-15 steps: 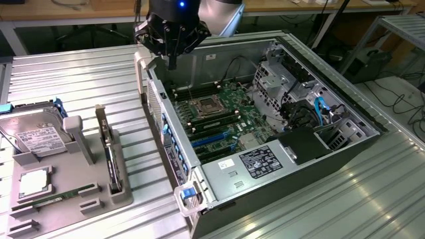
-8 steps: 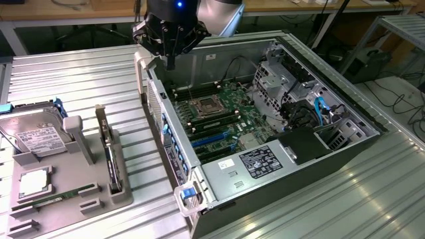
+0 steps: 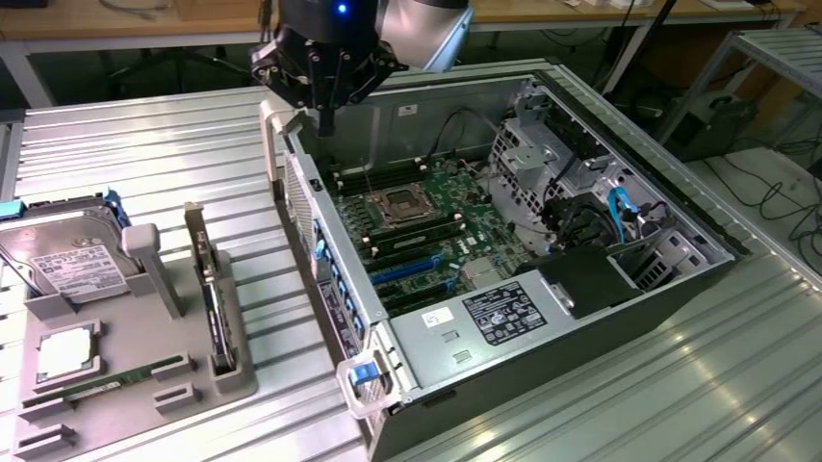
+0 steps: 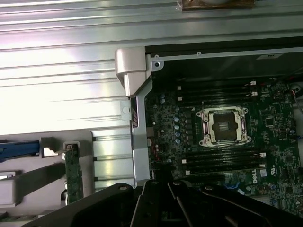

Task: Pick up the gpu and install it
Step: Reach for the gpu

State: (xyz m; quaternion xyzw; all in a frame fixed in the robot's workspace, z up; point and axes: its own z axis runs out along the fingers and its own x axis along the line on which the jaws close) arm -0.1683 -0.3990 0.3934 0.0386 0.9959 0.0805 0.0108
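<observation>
I can read little text from here beyond "DELL" on the motherboard. The black label [image 3: 499,316] on the power supply [image 3: 434,343] and the white label [image 3: 67,269] on the hard drive [image 3: 58,223] carry print too small to make out.

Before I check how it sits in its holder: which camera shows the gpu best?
The exterior view. There the gpu stands edge-on in the grey holder, and its whole length from end to end is visible. The wrist view shows a shorter green stretch of it, also edge-on.
</observation>
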